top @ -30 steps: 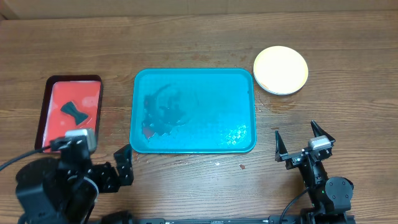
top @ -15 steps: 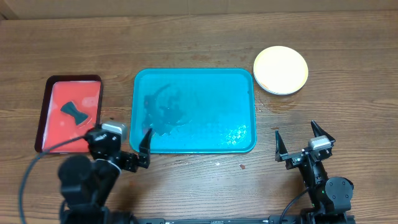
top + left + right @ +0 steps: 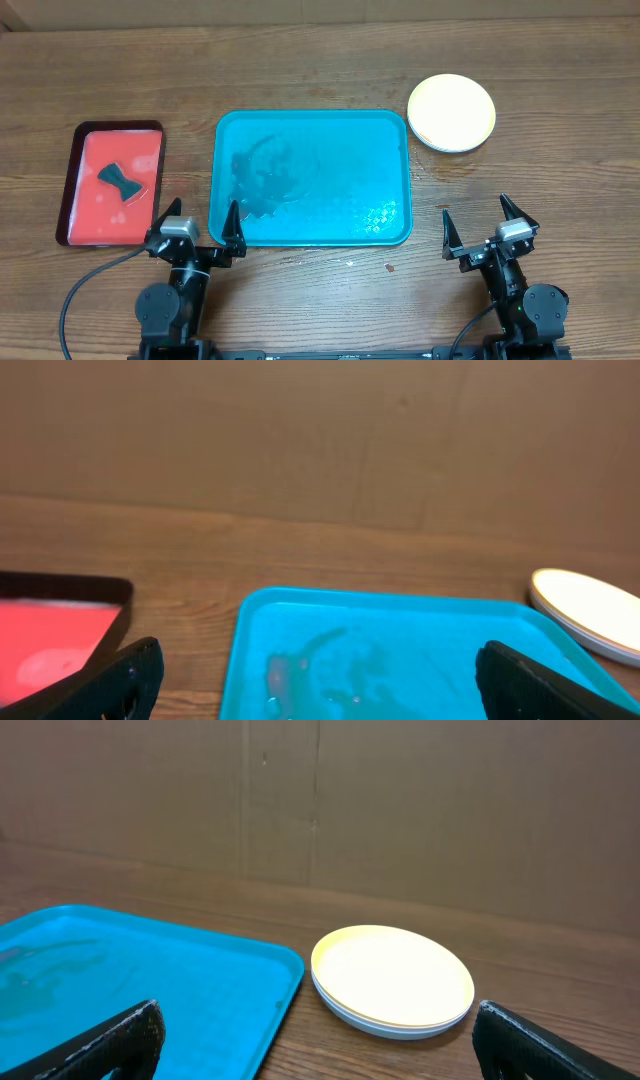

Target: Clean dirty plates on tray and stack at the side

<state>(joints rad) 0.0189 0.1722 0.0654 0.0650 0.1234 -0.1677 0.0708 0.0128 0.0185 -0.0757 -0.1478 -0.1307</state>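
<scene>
The teal tray [image 3: 390, 130] lies mid-table with wet dark smears and a faint reddish patch at its left; it holds no plates. It also shows in the left wrist view [image 3: 430, 630] and the right wrist view [image 3: 200, 970]. The plates [image 3: 451, 111] sit stacked on the wood right of the tray, yellow-green one on top; the stack also shows in the right wrist view [image 3: 392, 978] and the left wrist view [image 3: 585, 608]. My left gripper [image 3: 196, 233] is open and empty at the tray's near left corner. My right gripper [image 3: 484, 234] is open and empty, near the front edge.
A small red tray [image 3: 92, 215] with a dark rim lies at the left and holds a black bow-shaped scrubber [image 3: 119, 179]. Small red crumbs [image 3: 388, 267] lie on the wood in front of the teal tray. A brown cardboard wall stands behind the table.
My left arm has swung from the far left front to a low pose in front of the teal tray's near left corner. The right arm, plates and trays have not moved.
</scene>
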